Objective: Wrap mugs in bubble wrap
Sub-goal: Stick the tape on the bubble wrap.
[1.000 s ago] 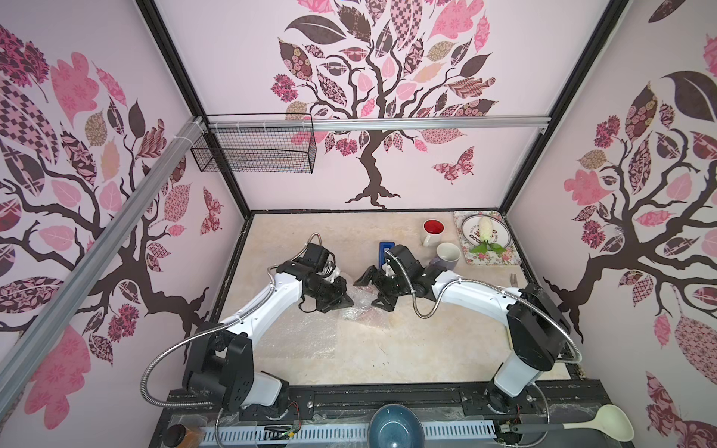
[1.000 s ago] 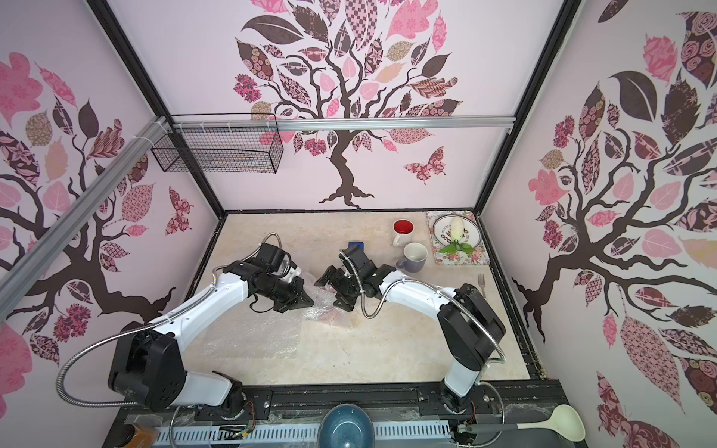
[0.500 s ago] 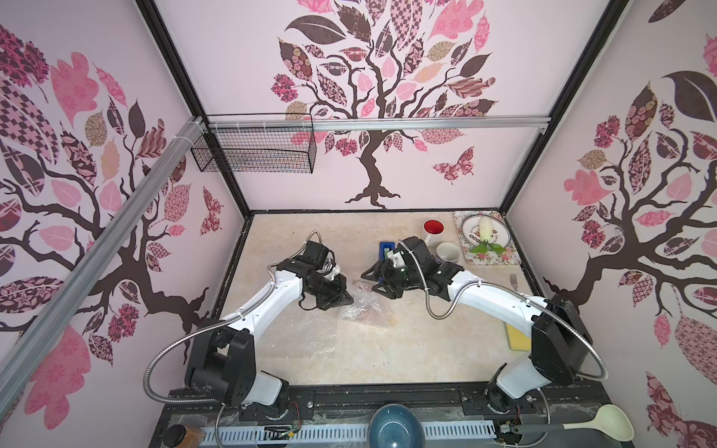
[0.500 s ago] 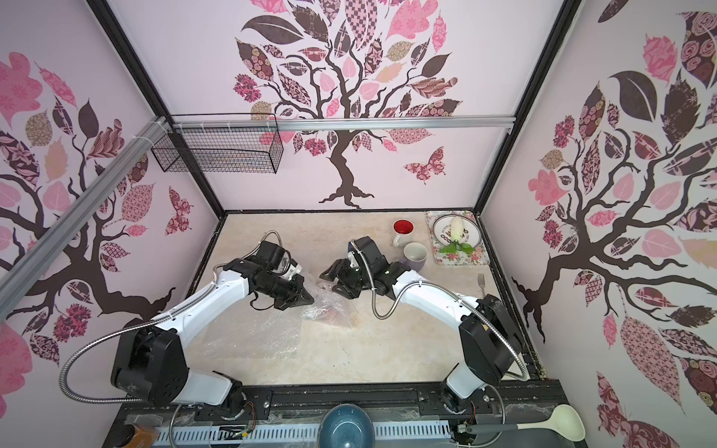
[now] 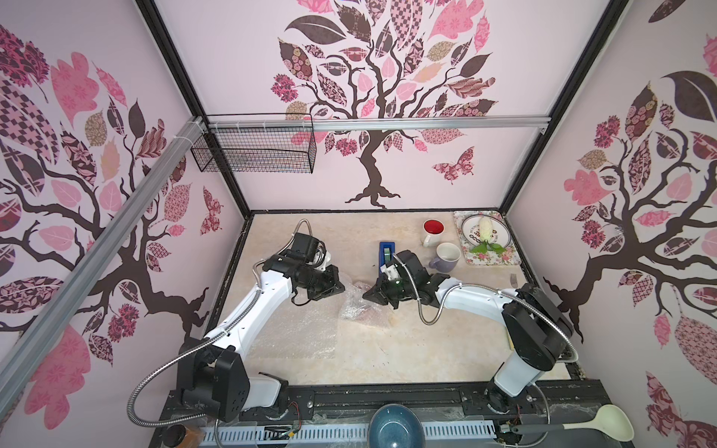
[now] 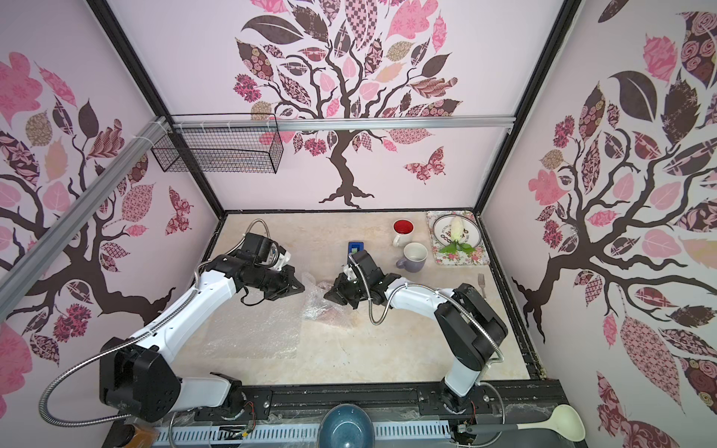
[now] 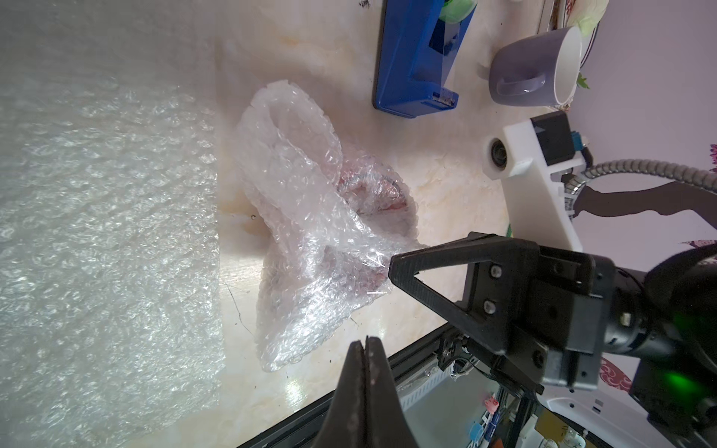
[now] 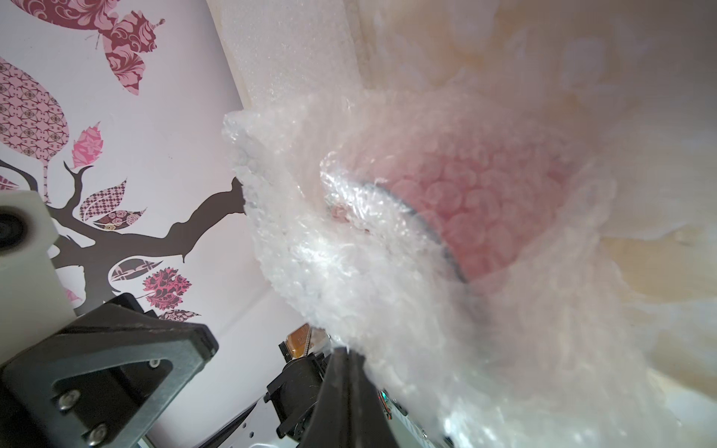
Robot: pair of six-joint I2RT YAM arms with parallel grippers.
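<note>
Here, near the centre of a top view, we see bubble wrap [image 5: 353, 306] bundled around a reddish object [image 8: 485, 217] on the tabletop [image 5: 388, 349]. The right fingers [image 7: 403, 265] pinch the wrap's edge; the left fingers [image 7: 378, 368] are clenched on nothing, close beside the bundle.

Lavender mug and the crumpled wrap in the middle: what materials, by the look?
The lavender mug: likely glazed ceramic; smooth, glint on the handle, white inside. The bubble wrap: clear glossy plastic film; small air bubbles, reddish colour shows through.
</note>
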